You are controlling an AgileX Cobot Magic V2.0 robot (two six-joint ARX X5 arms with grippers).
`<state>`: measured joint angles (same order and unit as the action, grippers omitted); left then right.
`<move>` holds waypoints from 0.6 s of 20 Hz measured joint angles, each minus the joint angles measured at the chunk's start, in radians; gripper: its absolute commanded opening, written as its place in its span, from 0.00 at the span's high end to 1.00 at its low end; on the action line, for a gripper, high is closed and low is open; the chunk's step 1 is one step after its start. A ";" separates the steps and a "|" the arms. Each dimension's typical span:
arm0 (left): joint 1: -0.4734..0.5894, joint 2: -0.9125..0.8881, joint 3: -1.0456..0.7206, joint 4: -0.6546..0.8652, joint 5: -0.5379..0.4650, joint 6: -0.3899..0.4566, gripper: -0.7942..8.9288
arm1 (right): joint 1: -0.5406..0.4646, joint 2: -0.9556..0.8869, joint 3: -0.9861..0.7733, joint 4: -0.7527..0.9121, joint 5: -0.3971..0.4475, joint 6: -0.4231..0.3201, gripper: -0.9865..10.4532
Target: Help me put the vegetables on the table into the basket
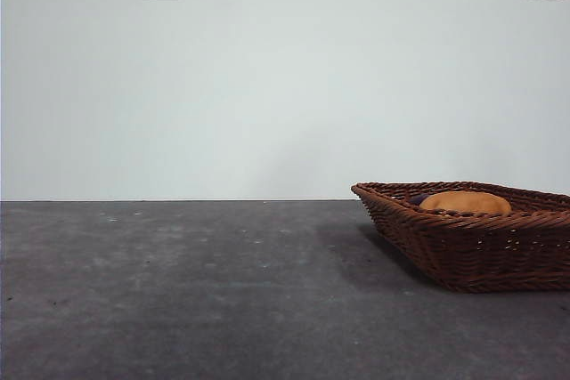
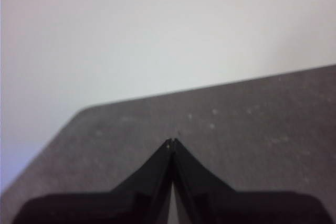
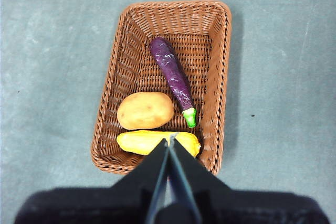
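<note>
Bare table (image 1: 178,291) fills the foreground of the front view; the basket (image 1: 463,251) sits at the right edge, the potato (image 1: 465,203) peeking over its rim beside a sliver of purple.

In the left wrist view, the left gripper (image 2: 172,142) hangs over empty table with its jaws pressed together, holding nothing.

The right wrist view looks straight down: the right gripper (image 3: 170,139), jaws likewise closed and empty, hovers above the basket (all three vegetables lie inside). The eggplant (image 3: 172,77) slants along the middle, the potato touches the yellow vegetable (image 3: 147,142).
</note>
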<state>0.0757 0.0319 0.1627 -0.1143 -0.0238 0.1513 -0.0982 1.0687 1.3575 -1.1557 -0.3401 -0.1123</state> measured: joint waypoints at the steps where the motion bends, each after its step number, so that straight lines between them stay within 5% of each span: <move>1: 0.000 -0.015 -0.030 0.000 0.000 -0.016 0.92 | 0.000 0.000 0.000 0.000 0.000 0.000 0.91; 12: 0.003 -0.025 -0.145 -0.035 0.010 -0.116 0.92 | 0.000 0.000 0.000 0.000 0.000 0.000 0.91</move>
<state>0.0788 0.0071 0.0181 -0.1493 -0.0135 0.0353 -0.0982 1.0687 1.3575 -1.1553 -0.3401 -0.1123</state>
